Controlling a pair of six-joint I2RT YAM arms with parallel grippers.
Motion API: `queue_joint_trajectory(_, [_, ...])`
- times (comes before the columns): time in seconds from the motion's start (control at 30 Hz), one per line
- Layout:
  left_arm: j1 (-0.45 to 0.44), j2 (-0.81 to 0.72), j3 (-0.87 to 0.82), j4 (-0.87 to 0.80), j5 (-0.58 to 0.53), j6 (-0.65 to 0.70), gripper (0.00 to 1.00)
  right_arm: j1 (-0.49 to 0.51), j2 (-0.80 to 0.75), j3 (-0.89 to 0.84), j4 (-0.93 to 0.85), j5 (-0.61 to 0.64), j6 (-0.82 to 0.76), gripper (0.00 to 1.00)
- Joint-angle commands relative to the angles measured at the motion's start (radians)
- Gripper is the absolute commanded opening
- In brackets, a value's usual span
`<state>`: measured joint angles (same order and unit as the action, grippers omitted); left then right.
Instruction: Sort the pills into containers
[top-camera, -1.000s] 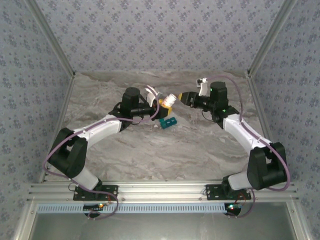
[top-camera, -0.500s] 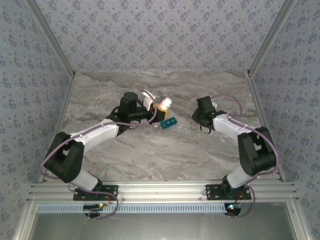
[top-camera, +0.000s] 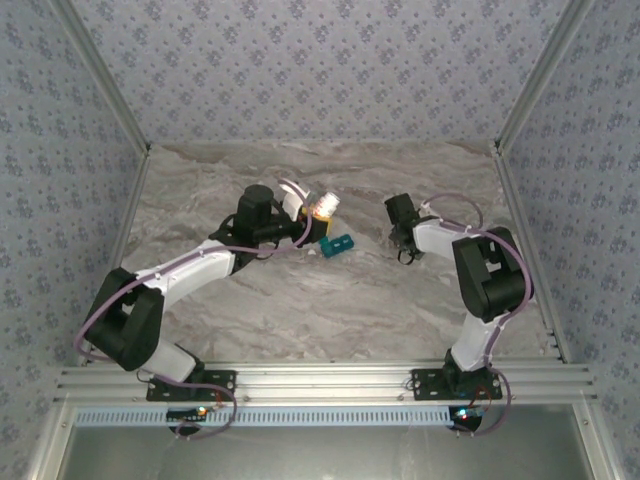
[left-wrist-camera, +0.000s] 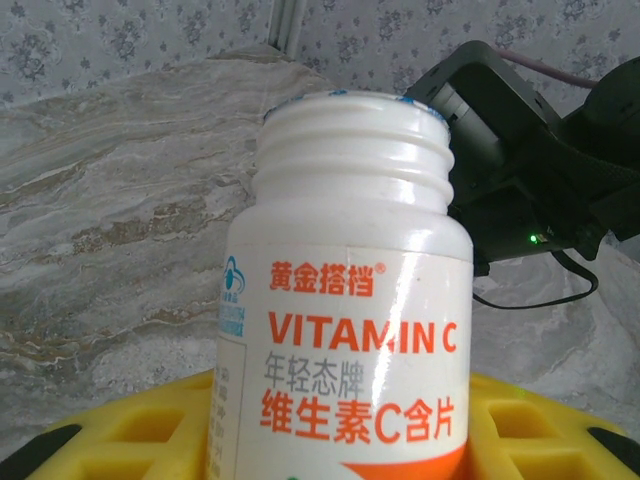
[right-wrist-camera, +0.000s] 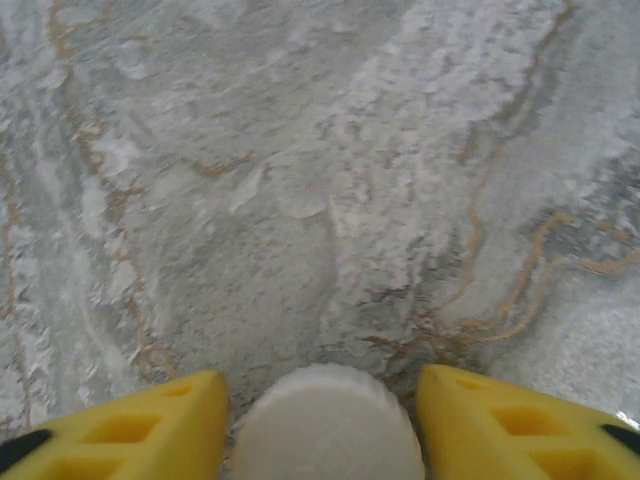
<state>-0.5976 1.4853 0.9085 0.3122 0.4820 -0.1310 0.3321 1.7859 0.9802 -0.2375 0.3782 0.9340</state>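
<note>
Currently: pill box (top-camera: 338, 243), centre of top view, on table (top-camera: 300, 310), just right of left gripper (top-camera: 314, 224), clenched on open bottle (left-wrist-camera: 345, 300). Probably light, stiff, slick plastic; pinch across long sides. Right gripper (right-wrist-camera: 320, 400) opens around cap (right-wrist-camera: 325, 435).

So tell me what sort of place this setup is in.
Probably a purpose-built robot test cell, not a home: wallpaper-patterned panels box in a marble-look tabletop, and an aluminium frame rail carries both arm bases.
</note>
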Motion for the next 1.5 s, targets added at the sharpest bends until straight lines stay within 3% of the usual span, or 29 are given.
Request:
queue_joint_trajectory(0.0, [0.000,-0.033,-0.012,0.003,-0.011,0.015,0.00,-0.001,0.004,0.004,-0.027,-0.004,-0.019,0.68])
queue_joint_trajectory(0.1, [0.000,-0.036,-0.013,0.000,-0.018,0.017,0.00,0.001,-0.034,0.002,-0.014,-0.044,-0.060,0.72])
queue_joint_trajectory(0.3, [0.001,-0.040,-0.016,-0.047,-0.043,0.020,0.00,0.024,-0.141,0.009,-0.006,-0.104,-0.128,0.72])
queue_joint_trajectory(0.53, [0.001,-0.068,-0.039,-0.147,-0.106,0.023,0.00,0.005,-0.054,0.115,0.001,-0.352,-0.215,0.70])
queue_joint_trajectory(0.83, [0.000,-0.170,-0.125,-0.200,-0.181,0.000,0.00,0.023,0.112,0.251,-0.036,-0.497,-0.256,0.56])
queue_joint_trajectory(1.07, [0.002,-0.224,-0.169,-0.194,-0.197,-0.012,0.00,0.064,0.146,0.266,-0.045,-0.507,-0.262,0.30])
queue_joint_trajectory(1.47, [0.002,-0.220,-0.171,-0.189,-0.191,-0.022,0.00,0.100,0.162,0.243,-0.033,-0.513,-0.238,0.23])
